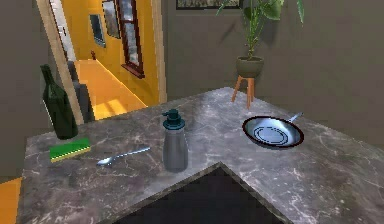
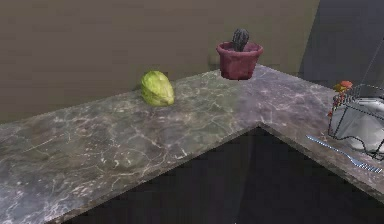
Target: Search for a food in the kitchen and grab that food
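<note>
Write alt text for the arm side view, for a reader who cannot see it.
A green, lettuce-like head sits on a grey marble countertop near its far edge. To its right stands a dark red pot with a small cactus, and a metal vessel sits at the right edge.

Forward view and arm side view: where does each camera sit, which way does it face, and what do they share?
Forward view: on the robot, facing ahead and somewhat down at a marbled countertop with bottle, sponge, spoon, soap dispenser and pan; potted plant beyond.
Arm side view: on the robot's body, facing out to the arm's side at a green leafy food and a potted cactus.
Shared: grey marbled countertop bending round a dark gap.
</note>
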Controlling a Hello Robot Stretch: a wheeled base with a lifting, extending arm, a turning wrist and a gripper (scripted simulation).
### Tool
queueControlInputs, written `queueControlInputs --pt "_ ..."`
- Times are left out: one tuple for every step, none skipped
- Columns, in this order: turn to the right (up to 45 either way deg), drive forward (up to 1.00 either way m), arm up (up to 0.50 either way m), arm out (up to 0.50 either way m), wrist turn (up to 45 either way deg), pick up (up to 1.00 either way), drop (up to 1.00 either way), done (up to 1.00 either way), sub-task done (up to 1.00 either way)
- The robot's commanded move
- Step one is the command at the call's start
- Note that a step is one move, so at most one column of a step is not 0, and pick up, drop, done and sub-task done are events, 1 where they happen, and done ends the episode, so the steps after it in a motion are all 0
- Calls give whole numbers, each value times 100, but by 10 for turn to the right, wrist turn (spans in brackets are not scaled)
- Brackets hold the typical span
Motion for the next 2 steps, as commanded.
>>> queueControlInputs --pt "0 0 38 0 0 0 0 0 0" --pt "0 0 0 50 0 0 0 0 0"
